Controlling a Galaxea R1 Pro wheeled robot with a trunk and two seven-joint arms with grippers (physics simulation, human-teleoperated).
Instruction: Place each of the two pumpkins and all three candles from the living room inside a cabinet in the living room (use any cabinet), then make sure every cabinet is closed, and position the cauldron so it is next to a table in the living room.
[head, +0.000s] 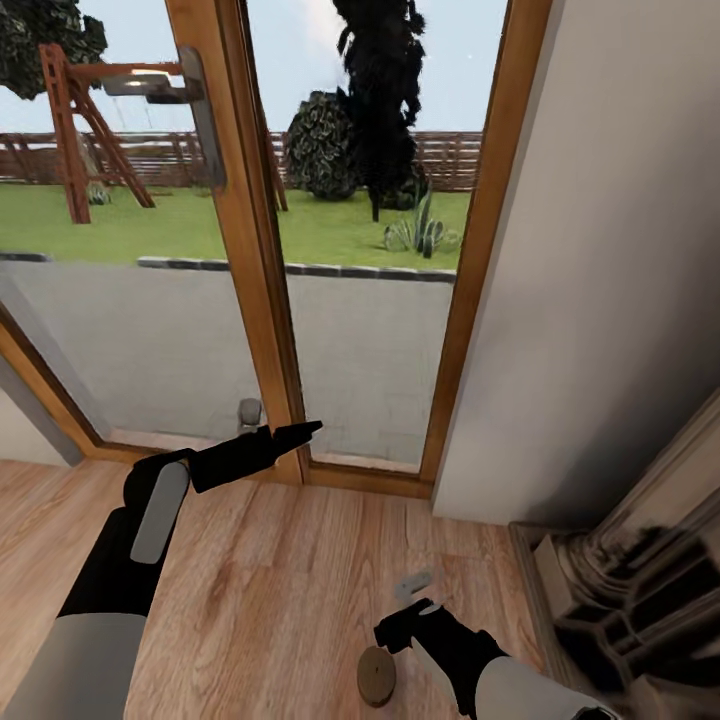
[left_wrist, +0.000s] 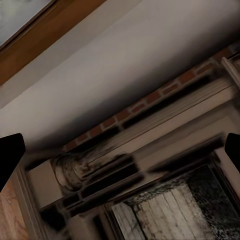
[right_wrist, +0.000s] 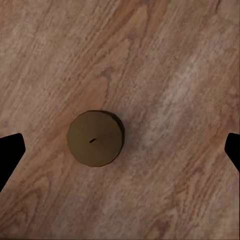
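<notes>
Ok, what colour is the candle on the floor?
Dull grey-brown candle, dark wick spot on top; clearest in the right wrist view.

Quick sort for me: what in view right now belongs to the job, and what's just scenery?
Job:
- candle standing on the wood floor, below the open right gripper

Scenery:
- glass doors with garden outside
- fireplace, at the right
- left gripper, open, holding nothing

Grey-brown candle (right_wrist: 95, 138), brown wood-grain floor (right_wrist: 165, 60)
</notes>
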